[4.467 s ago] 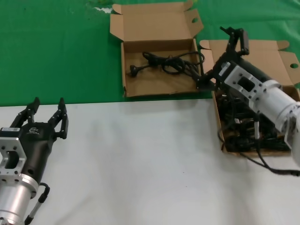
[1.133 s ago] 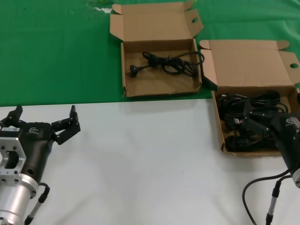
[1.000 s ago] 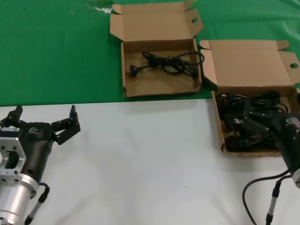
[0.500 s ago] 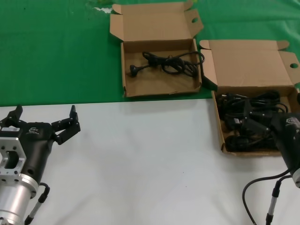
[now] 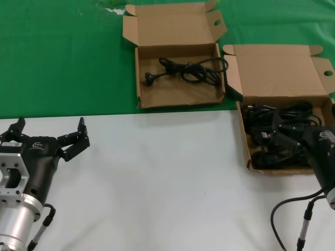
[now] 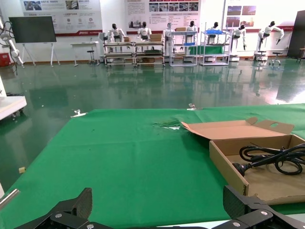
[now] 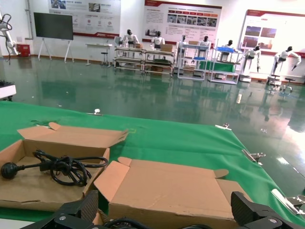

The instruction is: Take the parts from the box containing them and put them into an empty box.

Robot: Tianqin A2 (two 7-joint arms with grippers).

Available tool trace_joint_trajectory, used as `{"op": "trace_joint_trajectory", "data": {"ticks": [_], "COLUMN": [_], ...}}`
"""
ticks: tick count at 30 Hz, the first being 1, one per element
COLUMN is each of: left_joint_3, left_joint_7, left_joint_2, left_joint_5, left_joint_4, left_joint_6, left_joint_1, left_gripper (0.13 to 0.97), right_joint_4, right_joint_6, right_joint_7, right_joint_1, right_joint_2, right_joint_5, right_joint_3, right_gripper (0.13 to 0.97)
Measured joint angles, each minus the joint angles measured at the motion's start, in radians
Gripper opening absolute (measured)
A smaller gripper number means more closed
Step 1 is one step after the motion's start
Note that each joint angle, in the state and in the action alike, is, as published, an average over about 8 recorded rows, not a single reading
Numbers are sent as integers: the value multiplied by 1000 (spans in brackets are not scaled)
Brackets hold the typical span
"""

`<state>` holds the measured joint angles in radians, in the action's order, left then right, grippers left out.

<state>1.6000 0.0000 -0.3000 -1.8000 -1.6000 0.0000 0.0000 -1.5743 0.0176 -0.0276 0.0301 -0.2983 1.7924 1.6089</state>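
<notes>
Your right gripper [image 5: 290,140] hangs released over the cords [image 5: 277,125] in the wider box [image 5: 246,133] at three o'clock, your left gripper [image 5: 49,134] spread at eight o'clock.

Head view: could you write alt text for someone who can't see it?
Two open cardboard boxes: the narrower box holds one cord, the wider box a pile. The right gripper hangs over that pile; the left gripper waits open.

Green cloth [image 5: 63,57] from 9 to 3 o'clock; white table [image 5: 167,183] from 3 to 9.
</notes>
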Motion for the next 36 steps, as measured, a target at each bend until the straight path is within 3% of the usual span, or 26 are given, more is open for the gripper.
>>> {"op": "trace_joint_trajectory", "data": {"ticks": [36], "left_joint_3": [0], "left_joint_7": [0], "left_joint_2": [0], "left_joint_5": [0], "left_joint_4": [0], "left_joint_6": [0], "left_joint_1": [0], "left_gripper": [966], "right_joint_4": [0], "right_joint_6": [0], "right_joint_7": [0], "right_joint_1": [0], "right_joint_2": [0], "right_joint_5": [0], "right_joint_3": [0], "right_gripper": [966]}}
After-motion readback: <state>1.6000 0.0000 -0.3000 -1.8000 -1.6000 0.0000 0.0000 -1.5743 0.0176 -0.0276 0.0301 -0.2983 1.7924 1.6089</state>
